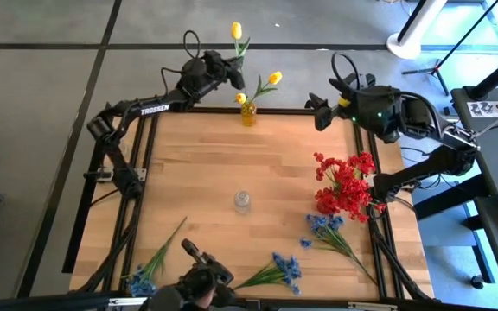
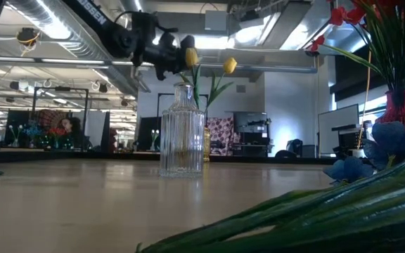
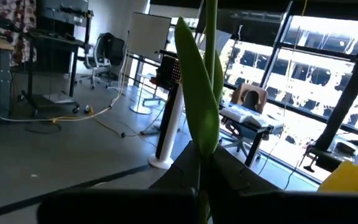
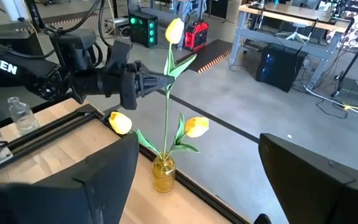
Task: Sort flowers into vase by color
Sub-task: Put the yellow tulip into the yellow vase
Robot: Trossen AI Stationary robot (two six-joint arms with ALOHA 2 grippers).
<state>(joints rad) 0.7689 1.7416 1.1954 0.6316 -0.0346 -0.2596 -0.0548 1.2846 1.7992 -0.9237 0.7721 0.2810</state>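
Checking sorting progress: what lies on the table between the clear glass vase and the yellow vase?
Nothing: in the high view, only bare wooden table separates the clear glass vase from the yellow vase at the far edge.

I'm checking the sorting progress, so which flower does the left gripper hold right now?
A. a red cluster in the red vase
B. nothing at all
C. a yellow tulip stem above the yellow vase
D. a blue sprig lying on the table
C: the left gripper is shut on the stem of a yellow tulip, upright over the yellow vase that already has two yellow buds.
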